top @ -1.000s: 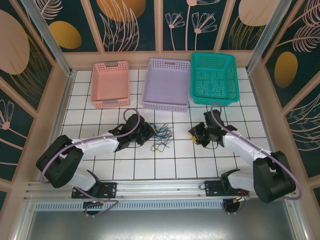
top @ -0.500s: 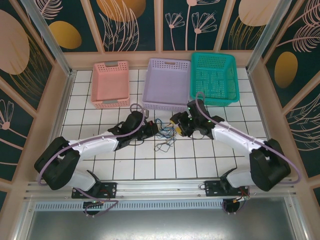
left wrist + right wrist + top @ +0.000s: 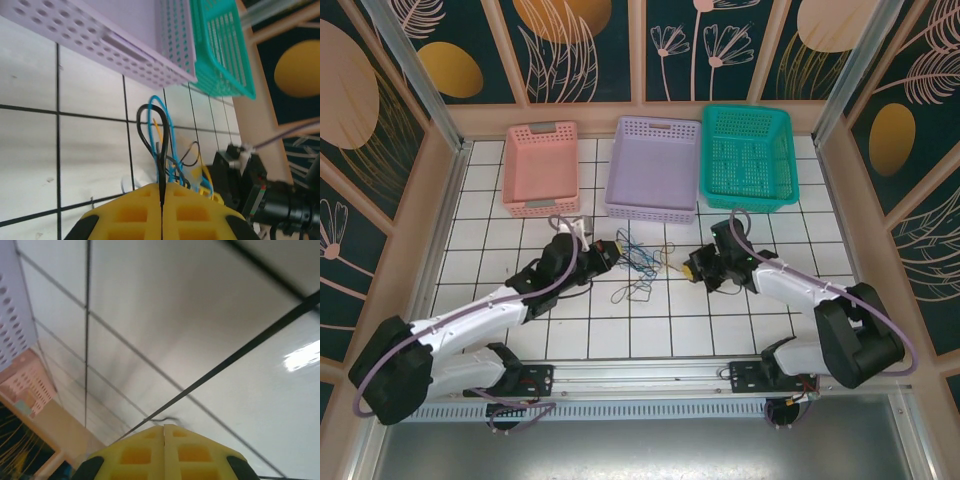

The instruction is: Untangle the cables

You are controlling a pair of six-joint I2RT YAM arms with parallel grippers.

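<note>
The cables (image 3: 640, 256) are a loose knot of thin blue, black and yellowish wires on the white grid table, in front of the lavender basket. My left gripper (image 3: 608, 256) is at their left side. In the left wrist view its yellow jaws (image 3: 162, 186) are shut on a black strand, and blue and black loops (image 3: 159, 125) rise beyond them. My right gripper (image 3: 692, 268) is just right of the knot with its jaws (image 3: 164, 426) shut. A thin dark strand (image 3: 162, 419) shows at its tips. A separate squiggle of wire (image 3: 635, 292) lies nearer on the table.
A pink basket (image 3: 541, 207), a lavender basket (image 3: 650, 211) and a teal basket (image 3: 750, 201) stand in a row at the back. The lavender wall (image 3: 100, 45) and teal wall (image 3: 220, 55) are close behind the knot. Wooden walls fence in the table.
My right gripper has shut and drawn back to the right from the knot. The left arm has swung its gripper up and left, and the cables are now spread out between the two grippers.
</note>
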